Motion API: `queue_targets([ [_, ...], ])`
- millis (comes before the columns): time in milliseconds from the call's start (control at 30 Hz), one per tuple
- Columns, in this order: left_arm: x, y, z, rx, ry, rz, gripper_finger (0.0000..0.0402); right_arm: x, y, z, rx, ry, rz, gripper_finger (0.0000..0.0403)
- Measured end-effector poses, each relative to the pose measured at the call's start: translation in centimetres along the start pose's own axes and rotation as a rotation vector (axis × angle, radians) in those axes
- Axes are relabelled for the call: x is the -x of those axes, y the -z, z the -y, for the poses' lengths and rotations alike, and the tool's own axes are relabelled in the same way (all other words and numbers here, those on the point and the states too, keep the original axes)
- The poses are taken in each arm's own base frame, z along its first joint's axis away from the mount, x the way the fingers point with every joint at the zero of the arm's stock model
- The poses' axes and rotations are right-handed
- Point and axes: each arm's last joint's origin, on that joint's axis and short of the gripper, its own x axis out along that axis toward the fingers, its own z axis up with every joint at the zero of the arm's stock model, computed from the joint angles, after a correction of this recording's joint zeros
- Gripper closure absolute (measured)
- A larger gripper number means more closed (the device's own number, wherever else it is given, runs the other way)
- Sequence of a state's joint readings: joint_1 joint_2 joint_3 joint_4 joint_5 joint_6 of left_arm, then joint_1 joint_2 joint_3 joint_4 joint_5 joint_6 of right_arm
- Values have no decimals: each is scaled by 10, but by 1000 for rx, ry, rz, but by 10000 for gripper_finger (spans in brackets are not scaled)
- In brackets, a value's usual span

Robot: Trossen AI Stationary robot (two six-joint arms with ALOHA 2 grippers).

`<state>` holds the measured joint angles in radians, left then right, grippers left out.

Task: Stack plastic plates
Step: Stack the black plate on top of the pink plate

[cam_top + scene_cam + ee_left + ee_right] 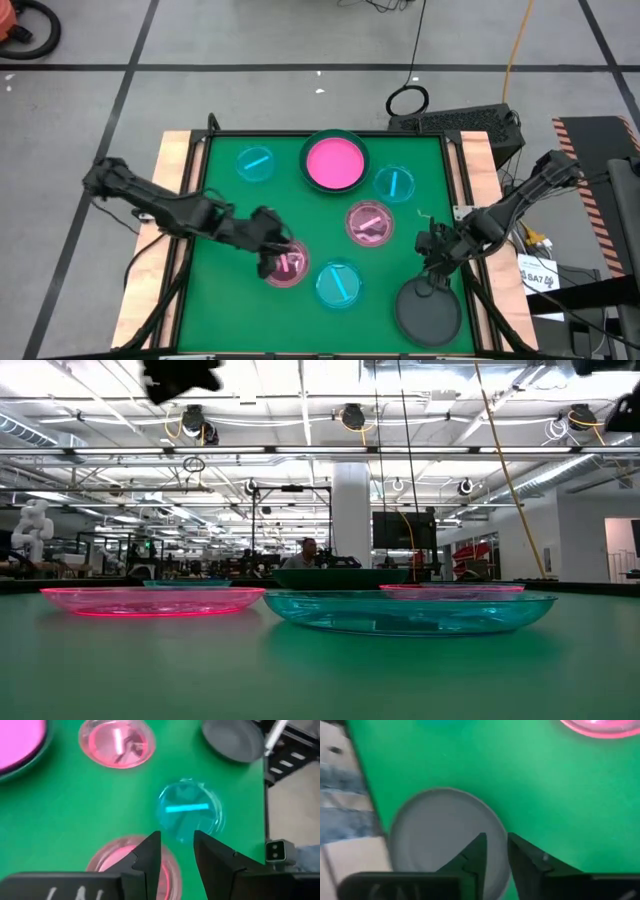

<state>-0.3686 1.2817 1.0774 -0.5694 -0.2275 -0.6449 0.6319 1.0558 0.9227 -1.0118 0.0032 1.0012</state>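
Several round plates lie flat on the green table (pixel 220 200). An opaque hot pink plate (pixel 335 163) sits inside a dark green one (pixel 304 150) at the far middle. Translucent cyan plates (pixel 255 163) (pixel 395 183) (pixel 338 285) and translucent pink ones (pixel 370 222) (pixel 290 268) are scattered around it. A dark grey plate (pixel 428 312) lies near the right near corner. My left gripper (pixel 176 842) hovers open over the nearer pink plate (pixel 107 857), by the cyan plate (pixel 190 812). My right gripper (pixel 496 840) is open, raised above the grey plate's rim (pixel 492 820).
In the low view, the pink plate (pixel 150 600) and cyan plate (pixel 410 610) fill the foreground, with both arms showing only at the top edge. Wooden table borders (pixel 175 160) and a black box (pixel 470 122) flank the mat. Bare green lies along the left side.
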Motion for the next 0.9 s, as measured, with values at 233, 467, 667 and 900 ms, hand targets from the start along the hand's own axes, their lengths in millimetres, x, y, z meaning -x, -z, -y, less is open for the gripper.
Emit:
queue_targets([
  [233,31,14,1,-18,-7,-30,282,-31,14,12,62,48,-45,265],
  [467,28,13,5,32,-9,-27,282,-47,20,21,154,68,-65,262],
  [667,31,22,7,29,-57,-55,282,-50,21,24,66,96,-47,261],
  [900,39,42,5,2,-229,-65,282,-58,25,31,51,124,-64,221],
])
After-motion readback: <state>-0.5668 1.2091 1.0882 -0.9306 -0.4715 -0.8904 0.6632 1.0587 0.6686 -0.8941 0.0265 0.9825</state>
